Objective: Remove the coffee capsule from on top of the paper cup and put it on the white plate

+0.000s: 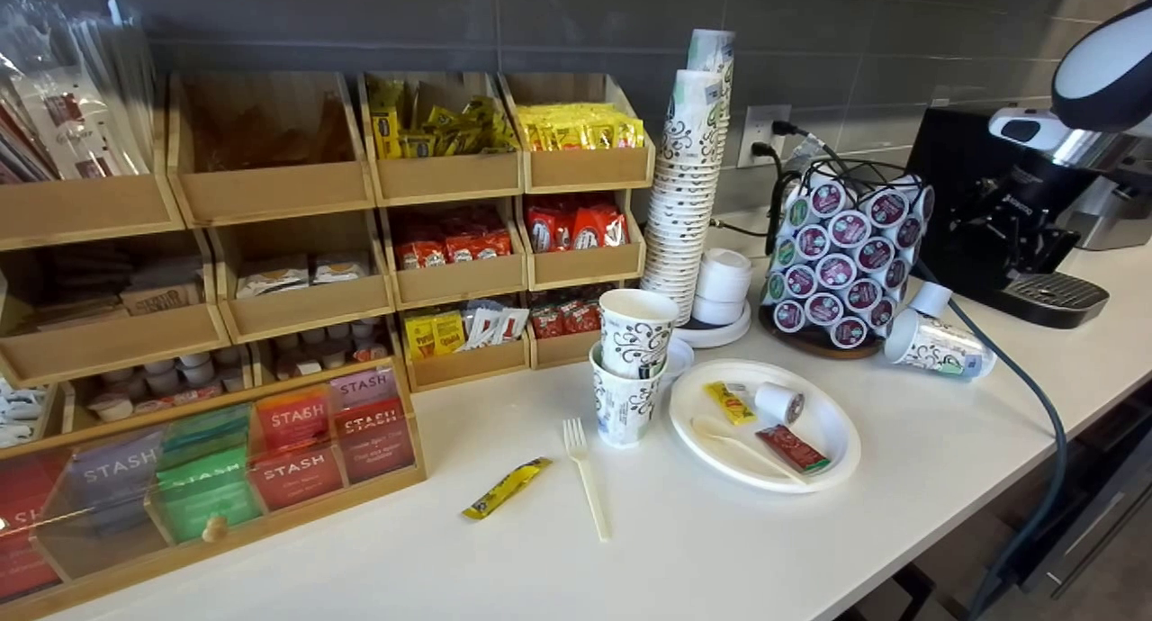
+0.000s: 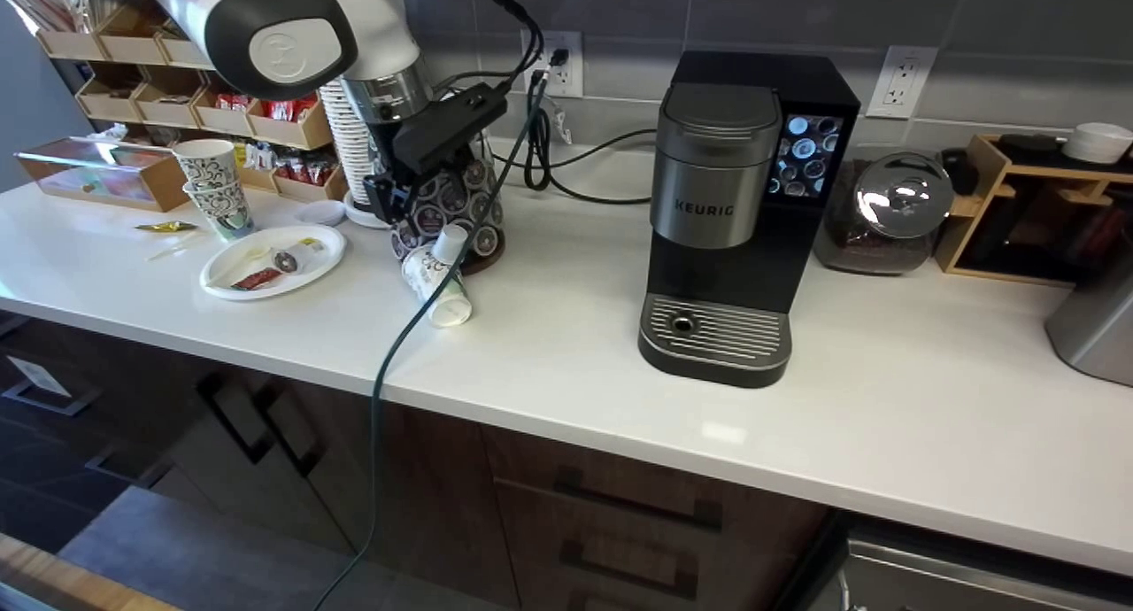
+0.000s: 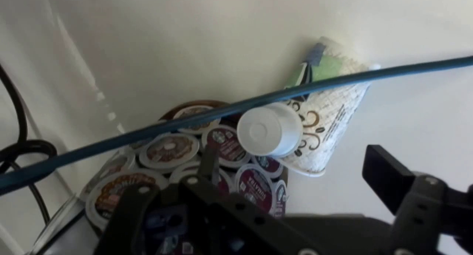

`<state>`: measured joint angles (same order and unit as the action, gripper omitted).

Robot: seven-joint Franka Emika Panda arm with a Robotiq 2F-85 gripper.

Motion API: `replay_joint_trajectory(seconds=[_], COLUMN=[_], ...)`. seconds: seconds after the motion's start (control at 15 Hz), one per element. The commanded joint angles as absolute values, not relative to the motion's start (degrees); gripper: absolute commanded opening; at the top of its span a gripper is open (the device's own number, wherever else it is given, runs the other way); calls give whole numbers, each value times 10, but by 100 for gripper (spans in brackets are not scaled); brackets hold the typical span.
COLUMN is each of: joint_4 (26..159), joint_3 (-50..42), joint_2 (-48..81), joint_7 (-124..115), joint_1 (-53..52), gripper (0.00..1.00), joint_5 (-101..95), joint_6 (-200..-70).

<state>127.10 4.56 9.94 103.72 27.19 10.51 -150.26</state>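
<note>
The paper cup lies on its side on the counter; it also shows in an exterior view and the wrist view. The white coffee capsule rests on the cup's side wall, base upward, as both exterior views show. My gripper is open and empty, fingers apart on either side in the wrist view. It hangs above the cup, apart from the capsule, in an exterior view. The white plate holds another capsule, packets and a spoon; it also shows elsewhere.
A capsule carousel stands right beside the cup. A blue-green cable passes across the cup and capsule. Two nested cups stand beside the plate, with a tall cup stack behind. A coffee maker stands farther along.
</note>
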Motion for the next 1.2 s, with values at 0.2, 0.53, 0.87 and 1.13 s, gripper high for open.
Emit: replay_joint_trajectory(seconds=[0.2,0.53,0.87,1.13], joint_4=[1266,1252,1223,1193], joint_3=[-26,-34,-27,-30], joint_2=[110,131,160,194], joint_7=[1016,1040,1045,1029], joint_1=[202,184,176,172], gripper=[100,100,100,100], joint_5=[58,81,88,72], joint_6=[-1513,-1509,-1498,-1488])
